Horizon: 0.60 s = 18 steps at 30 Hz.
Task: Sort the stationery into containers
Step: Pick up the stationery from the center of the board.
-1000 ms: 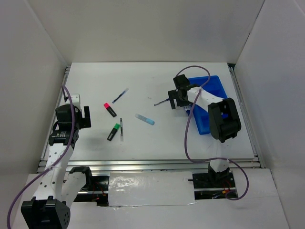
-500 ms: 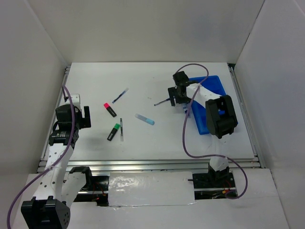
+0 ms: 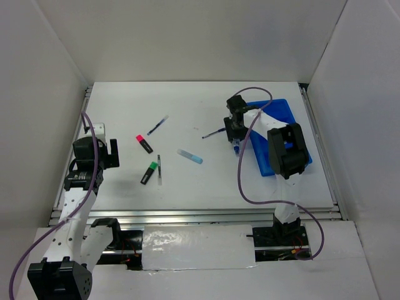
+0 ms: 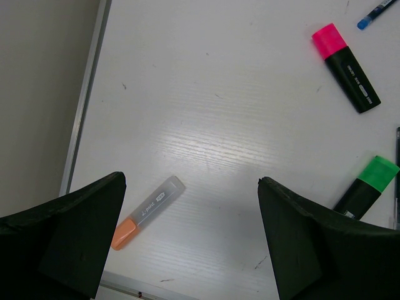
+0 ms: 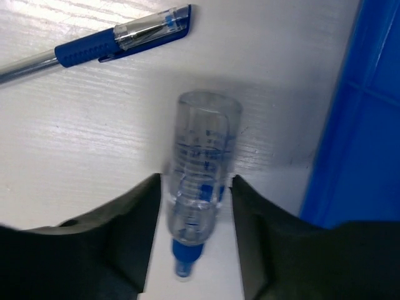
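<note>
My right gripper (image 3: pixel 234 139) (image 5: pixel 195 181) stands beside the left edge of the blue tray (image 3: pixel 284 115) (image 5: pixel 369 125), closing on a clear pen with a blue tip (image 5: pixel 200 169) (image 3: pixel 236 149); the fingers have not yet clamped it. A blue pen (image 5: pixel 119 40) (image 3: pixel 214 132) lies just to its left on the table. My left gripper (image 3: pixel 103 156) (image 4: pixel 190 178) hangs open at the far left, nothing between its fingers. An orange-capped grey highlighter (image 4: pixel 148 204) lies below it. Pink-capped (image 3: pixel 144 144) (image 4: pixel 347 67) and green-capped (image 3: pixel 149 173) (image 4: pixel 367 186) highlighters lie to its right.
A light-blue marker (image 3: pixel 189 156) lies mid-table, a thin blue pen (image 3: pixel 158 125) further back, and a slim grey pen (image 3: pixel 159 169) beside the green highlighter. White walls enclose the table on three sides. A purple cable (image 3: pixel 244 175) loops off the right arm.
My right gripper has begun closing from open onto the clear pen and moved down slightly. The left arm has not moved.
</note>
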Available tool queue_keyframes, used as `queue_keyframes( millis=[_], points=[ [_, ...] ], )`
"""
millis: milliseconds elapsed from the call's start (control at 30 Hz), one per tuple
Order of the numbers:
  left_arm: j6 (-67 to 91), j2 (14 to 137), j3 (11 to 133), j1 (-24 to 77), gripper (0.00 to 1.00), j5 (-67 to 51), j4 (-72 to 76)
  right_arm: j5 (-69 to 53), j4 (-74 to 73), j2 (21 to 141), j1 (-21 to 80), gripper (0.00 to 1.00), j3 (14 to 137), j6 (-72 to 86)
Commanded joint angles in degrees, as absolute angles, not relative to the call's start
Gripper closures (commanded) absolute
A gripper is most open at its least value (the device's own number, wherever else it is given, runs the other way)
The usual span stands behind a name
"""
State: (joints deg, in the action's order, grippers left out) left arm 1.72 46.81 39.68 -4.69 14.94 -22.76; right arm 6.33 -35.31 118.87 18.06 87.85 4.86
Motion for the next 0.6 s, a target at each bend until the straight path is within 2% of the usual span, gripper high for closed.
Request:
queue_keyframes(
  millis=[0, 200, 233, 267, 567],
  points=[
    [1.49, 47.02, 40.34, -4.83, 0.01, 15.03, -21.36, 4.75, -36.30, 119.00, 17.75, 0.49, 90.53, 5.45],
    [1.50, 46.93, 40.34, -4.83, 0.01, 14.94, -21.36, 3.25, -37.09, 118.57, 18.46, 0.82, 90.09, 4.66],
    [1.41, 46.93, 40.34, -4.83, 0.01, 14.94, -21.36, 3.16, -37.00, 118.39, 18.81, 0.93, 89.65, 4.48],
    [1.41, 47.02, 40.25, -4.92, 0.01, 14.94, -21.36, 3.08, -37.09, 117.78, 19.07, 0.99, 89.56, 4.05],
    [1.06, 46.41, 40.17, -4.83, 0.01, 14.50, -21.36, -5.62, -38.85, 102.23, 18.55, 1.00, 91.05, 8.42]
  ],
)
